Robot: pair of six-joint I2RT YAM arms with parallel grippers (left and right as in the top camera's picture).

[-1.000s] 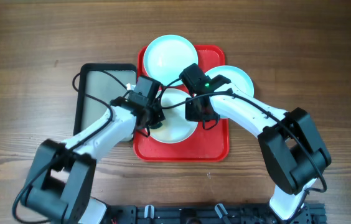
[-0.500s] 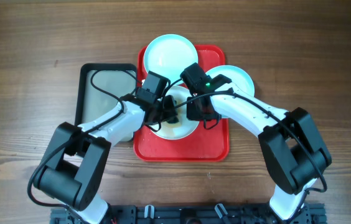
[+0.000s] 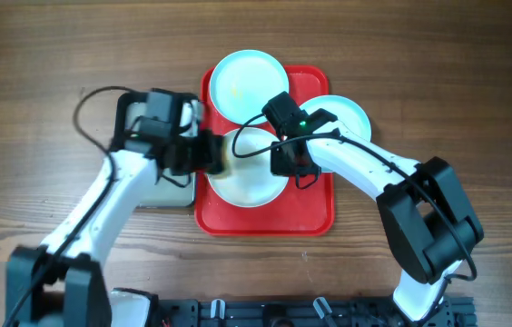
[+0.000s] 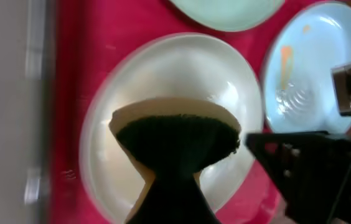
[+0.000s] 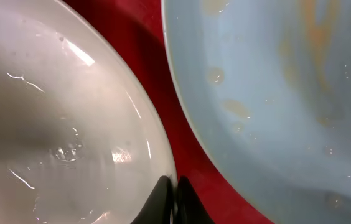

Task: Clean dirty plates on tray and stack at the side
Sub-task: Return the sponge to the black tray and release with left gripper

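Our left gripper [image 3: 209, 154] clamps a sponge [image 4: 175, 134], clear only wrist-side; right gripper [image 5: 172, 199] pinches the white plate [image 5: 57, 112]'s rim.

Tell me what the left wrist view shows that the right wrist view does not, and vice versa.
Only the left wrist view: the tan sponge with a dark green face over the white round glossy plate, a pale mint round plate at the top edge, and the smaller grey tray at the left. Only the right wrist view: no other object. Both: the right gripper, tips shut on the white plate's rim, the white plate, the pale blue round plate with orange smears and the red plastic tray beneath.
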